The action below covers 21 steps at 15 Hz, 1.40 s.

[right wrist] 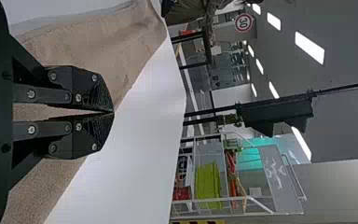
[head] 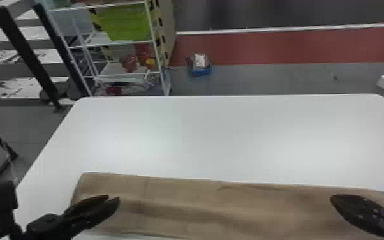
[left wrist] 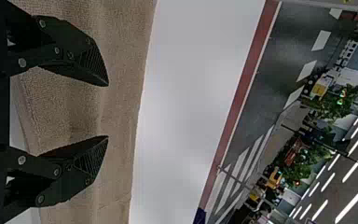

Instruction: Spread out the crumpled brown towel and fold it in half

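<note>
The brown towel (head: 201, 204) lies as a long, lightly wrinkled strip along the white table's near side. My left gripper (head: 113, 198) is over the towel's left part; in the left wrist view the same left gripper (left wrist: 107, 111) stands open with nothing between its fingers, the towel (left wrist: 121, 116) behind them. Over the towel's right end is my right gripper (head: 335, 199). Seen from the right wrist, the right gripper (right wrist: 112, 112) has its fingertips together with no cloth visible between them, and the towel (right wrist: 116, 51) spreads behind and beside it.
The white table (head: 217, 137) extends beyond the towel's far edge. Past its far left corner stands a white shelf rack (head: 114, 41) with a green bin (head: 124, 24). A small blue box (head: 200, 65) rests on the floor behind the table.
</note>
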{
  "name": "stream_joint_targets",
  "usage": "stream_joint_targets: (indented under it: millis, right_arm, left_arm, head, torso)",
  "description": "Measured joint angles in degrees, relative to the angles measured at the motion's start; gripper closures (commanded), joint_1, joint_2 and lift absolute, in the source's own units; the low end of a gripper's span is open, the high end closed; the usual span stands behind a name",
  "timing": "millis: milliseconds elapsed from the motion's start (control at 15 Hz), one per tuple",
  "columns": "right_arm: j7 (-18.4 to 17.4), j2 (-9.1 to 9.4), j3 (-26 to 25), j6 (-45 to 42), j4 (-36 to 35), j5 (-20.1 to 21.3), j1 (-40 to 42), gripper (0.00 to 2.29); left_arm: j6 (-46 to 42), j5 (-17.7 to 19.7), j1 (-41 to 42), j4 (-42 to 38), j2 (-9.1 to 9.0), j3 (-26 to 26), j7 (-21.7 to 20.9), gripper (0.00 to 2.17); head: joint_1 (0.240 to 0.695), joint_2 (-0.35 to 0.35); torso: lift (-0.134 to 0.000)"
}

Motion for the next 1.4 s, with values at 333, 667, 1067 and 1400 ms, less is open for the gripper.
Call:
stream_joint_targets:
  millis: [333,667,1067,1400]
  right_arm:
    - [-0.56,1.04,0.87,0.02,0.61,1.43,-1.07,1.68]
    - [-0.64,1.18,1.44,-0.52,1.35,1.44,-1.28,1.68]
    - [-0.64,1.49,2.11,-0.68,1.51,1.3,-1.69,1.68]
    - [-0.63,1.41,-1.87,-0.42,1.29,-0.12,-1.74,1.68]
  left_arm:
    - [-9.5,-2.07,1.77,2.78,0.0,-7.63,3.25,1.63]
    - [-13.1,-7.47,1.12,8.09,0.0,-11.37,5.98,1.63]
    - [-14.97,-8.52,0.98,9.64,0.0,-11.68,7.0,1.63]
    - [-14.85,-3.64,1.73,4.38,0.0,-8.7,6.07,1.63]
  head:
    - [0.695,0.077]
    - [0.695,0.075]
    - [0.695,0.096]
    - [0.695,0.061]
  torso:
    - [-0.124]
    - [-0.124]
    - [-0.124]
    - [-0.124]
